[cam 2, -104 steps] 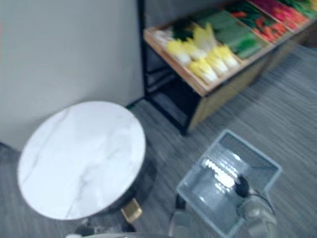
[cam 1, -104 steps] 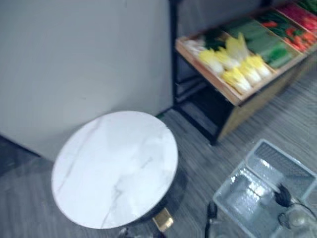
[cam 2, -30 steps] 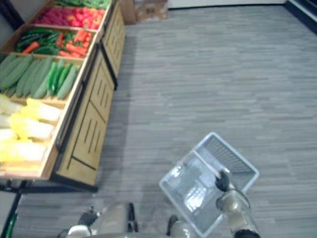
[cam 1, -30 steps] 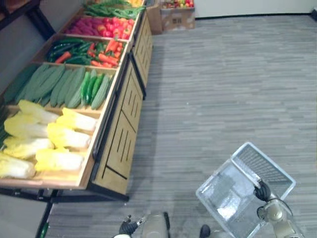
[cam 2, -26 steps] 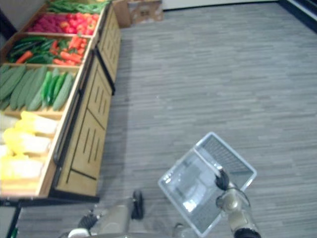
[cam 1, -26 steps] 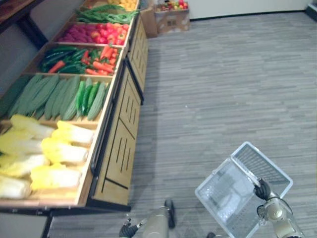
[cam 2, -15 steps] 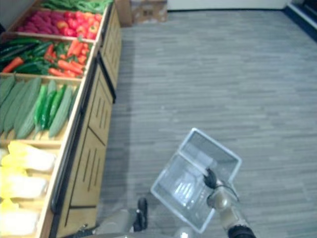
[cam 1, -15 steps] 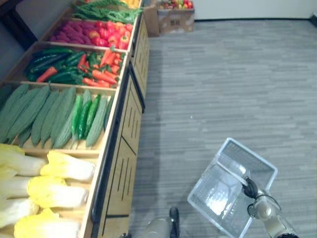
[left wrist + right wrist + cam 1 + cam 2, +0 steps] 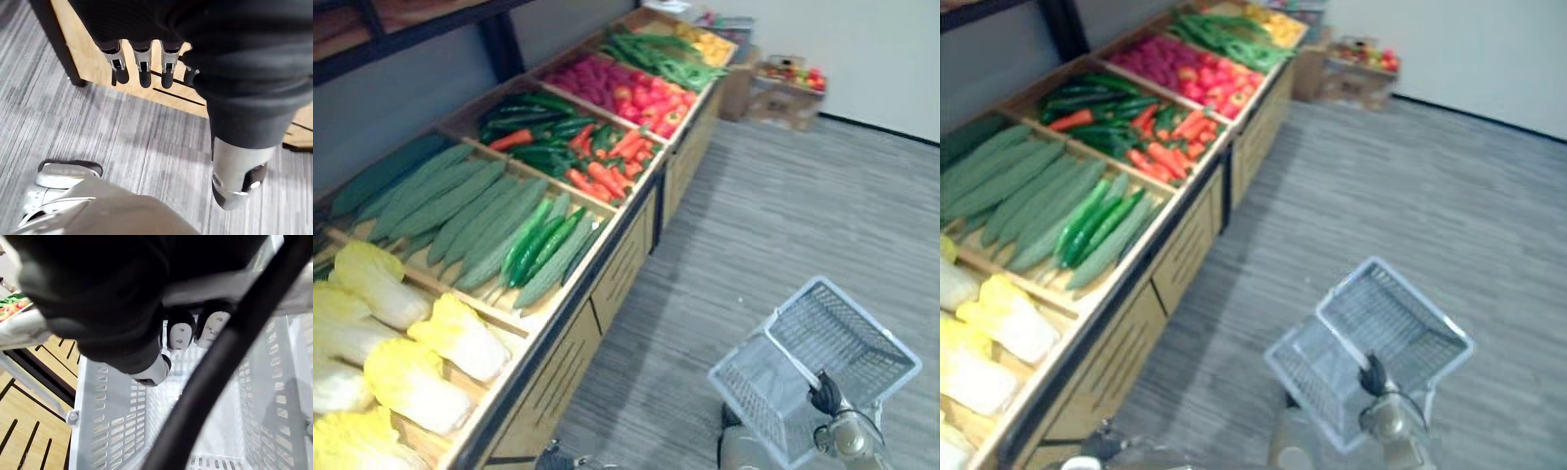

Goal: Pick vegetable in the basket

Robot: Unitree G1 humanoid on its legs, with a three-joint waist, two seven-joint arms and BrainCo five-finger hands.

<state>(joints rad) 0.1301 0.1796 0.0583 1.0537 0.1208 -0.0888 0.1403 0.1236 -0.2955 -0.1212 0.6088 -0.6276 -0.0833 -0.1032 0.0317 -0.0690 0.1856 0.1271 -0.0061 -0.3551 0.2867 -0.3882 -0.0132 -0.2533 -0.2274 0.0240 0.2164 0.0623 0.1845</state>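
A white slatted basket [image 9: 751, 394] is held over the grey plank floor [image 9: 783, 215], just beside the front of a wooden display stand [image 9: 617, 279]. Its light grey handle [image 9: 215, 367] is gripped by the right hand [image 9: 824, 398], whose fingers [image 9: 180, 335] are curled round it. The vegetables are laid out in the stand's compartments, apart from the basket: pale yellow cabbages [image 9: 460, 338] in the nearest one, then long green gourds [image 9: 440, 201] with slimmer cucumbers [image 9: 543, 245] beside them, then dark green peppers and carrots [image 9: 607, 171], then red and pink produce [image 9: 626, 93], and green beans [image 9: 651, 49] farthest off. A cardboard box [image 9: 783, 93] is set on the floor past the stand's far end. The left hand [image 9: 143, 63] is seen low beside the stand's wooden front, its fingers straight and apart, with nothing held.
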